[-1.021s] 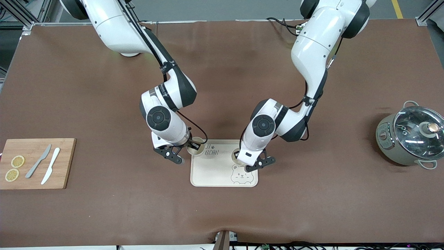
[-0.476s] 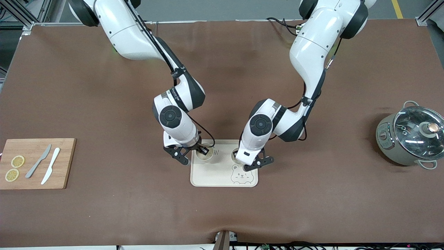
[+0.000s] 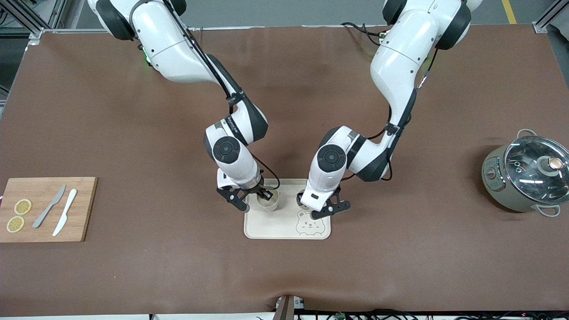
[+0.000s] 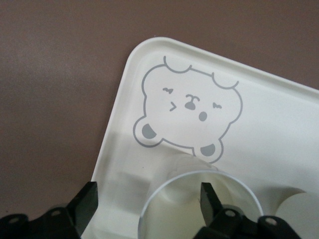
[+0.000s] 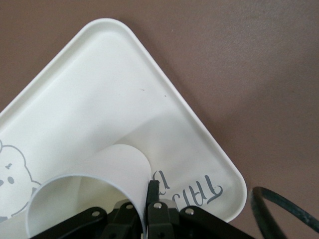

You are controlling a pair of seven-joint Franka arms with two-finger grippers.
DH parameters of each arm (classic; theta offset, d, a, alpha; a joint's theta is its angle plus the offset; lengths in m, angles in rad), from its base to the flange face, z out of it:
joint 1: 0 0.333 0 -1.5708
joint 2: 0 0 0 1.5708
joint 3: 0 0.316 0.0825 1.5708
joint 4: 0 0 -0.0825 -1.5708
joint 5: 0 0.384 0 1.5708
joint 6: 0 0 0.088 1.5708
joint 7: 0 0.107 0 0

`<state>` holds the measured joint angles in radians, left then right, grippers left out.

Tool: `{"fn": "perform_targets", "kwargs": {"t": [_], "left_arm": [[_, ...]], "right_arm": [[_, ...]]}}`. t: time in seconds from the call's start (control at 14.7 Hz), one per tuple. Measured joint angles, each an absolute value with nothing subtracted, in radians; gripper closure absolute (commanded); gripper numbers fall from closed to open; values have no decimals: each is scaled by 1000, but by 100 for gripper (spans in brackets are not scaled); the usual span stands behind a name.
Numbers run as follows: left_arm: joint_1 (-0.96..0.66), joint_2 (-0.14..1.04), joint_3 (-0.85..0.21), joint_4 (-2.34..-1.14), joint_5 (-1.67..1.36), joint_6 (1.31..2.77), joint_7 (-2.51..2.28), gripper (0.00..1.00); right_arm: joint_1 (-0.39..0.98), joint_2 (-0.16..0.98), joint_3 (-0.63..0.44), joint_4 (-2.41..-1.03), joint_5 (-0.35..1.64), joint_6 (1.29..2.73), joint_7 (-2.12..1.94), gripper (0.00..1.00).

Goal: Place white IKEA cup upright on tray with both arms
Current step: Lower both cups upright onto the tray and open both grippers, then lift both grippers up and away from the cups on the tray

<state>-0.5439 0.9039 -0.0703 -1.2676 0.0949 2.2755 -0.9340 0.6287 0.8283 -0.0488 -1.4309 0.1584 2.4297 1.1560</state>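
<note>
Brown matting covers the counter [image 3: 133,275], on which the cream tray [image 3: 275,226] with its bear drawing [image 3: 307,223] lies centrally. At the right arm's end a wooden cutting board [image 3: 84,222] carries two knives [image 3: 50,206] and lemon slices [image 3: 22,206]; at the left arm's end stands a lidded cooker pot [image 3: 524,178].

Two white cups are noted on the tray. The left tool [image 3: 326,210] is spread wide around the first cup [image 4: 199,206], one finger [image 4: 208,198] standing inside the rim and the other outside; no pressure on the wall is evident, and the cup stands upright directly below the tool, on the tray just beside the bear drawing.

The right tool [image 3: 254,195] is pressed together on the rim of the second cup [image 3: 269,202], the wall being pinched between a finger [image 5: 151,191] inside and one outside. This cup hangs below the tool, low over the tray beside the lettering [image 5: 202,191]; contact with the tray cannot be confirmed.

The cups are judged light, stiff, smooth-walled and liable to slip or tip. A rim pinch appears the suitable hold, released only once seated.
</note>
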Motion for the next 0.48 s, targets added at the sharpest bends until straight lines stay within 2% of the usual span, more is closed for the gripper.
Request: {"fn": "perform_targets", "kwargs": {"t": [0.2,0.27,0.34,0.48], "left_arm": [[-539,879,-65,-1254,96,2204,-934,0],[-534,865,-62,-1253,97,2174,-933,0],[-528,852,-61,-1253,98,2148,-927,0],[-508,823,-59,-1251,98,2093,-897,0]], "right_arm": [[630,829,-49,-1430,158,2433,1158,100],[630,829,-49,-1430,158,2433,1158,92],[630,829,-49,-1430,158,2433,1159,73],[630,830,-50,-1430,158,2434,1159,45]]}}
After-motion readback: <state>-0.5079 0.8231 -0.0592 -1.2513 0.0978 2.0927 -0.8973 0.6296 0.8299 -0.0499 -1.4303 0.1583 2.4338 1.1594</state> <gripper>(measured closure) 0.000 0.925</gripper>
